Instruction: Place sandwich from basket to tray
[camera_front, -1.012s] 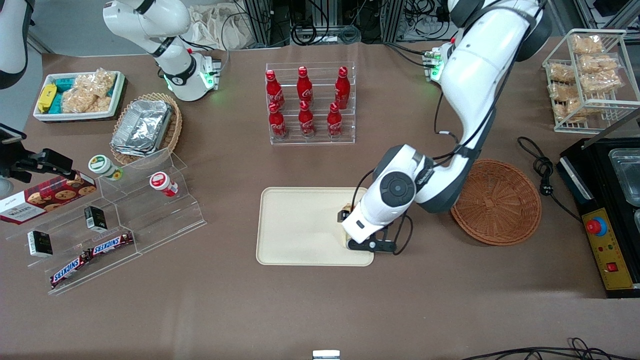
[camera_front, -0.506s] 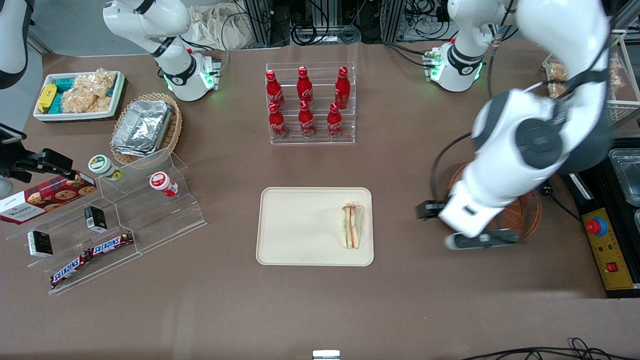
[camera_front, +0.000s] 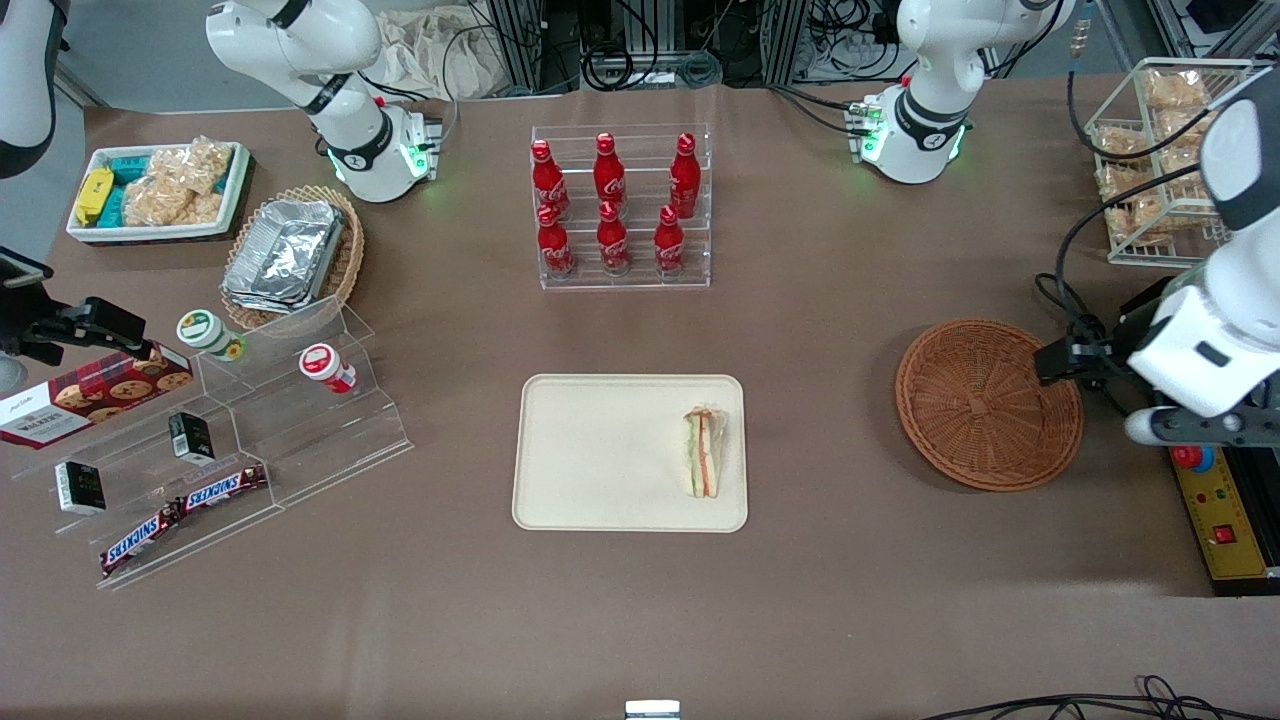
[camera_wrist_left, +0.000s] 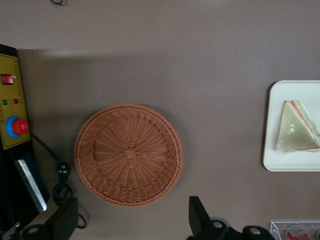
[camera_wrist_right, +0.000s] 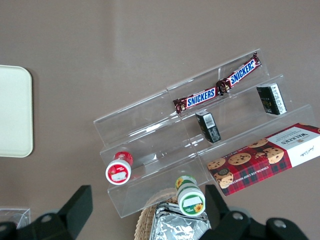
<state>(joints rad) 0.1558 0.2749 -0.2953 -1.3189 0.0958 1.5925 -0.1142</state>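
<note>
The sandwich (camera_front: 703, 452), a pale wedge with orange and green layers in clear wrap, lies on the cream tray (camera_front: 600, 450) near the tray edge that faces the basket. It also shows in the left wrist view as the sandwich (camera_wrist_left: 297, 127) on the tray (camera_wrist_left: 272, 160). The reddish-brown wicker basket (camera_front: 988, 404) is empty and sits beside the tray, toward the working arm's end. My gripper (camera_front: 1195, 425) hangs high beside the basket, over the table's edge by the control box. The wrist view has the gripper (camera_wrist_left: 132, 220) open and holding nothing, just off the rim of the basket (camera_wrist_left: 129, 155).
A black and yellow control box (camera_front: 1215, 490) with a red button (camera_wrist_left: 19, 126) stands next to the basket, with a black cable (camera_front: 1075, 310) by it. A wire rack of snacks (camera_front: 1170, 160) and a rack of red bottles (camera_front: 620, 205) stand farther back. A clear stepped stand (camera_front: 230, 440) lies toward the parked arm's end.
The gripper let go of the sandwich, which now lies on the tray. The arm rose and swung away over the basket to the working arm's end of the table.
</note>
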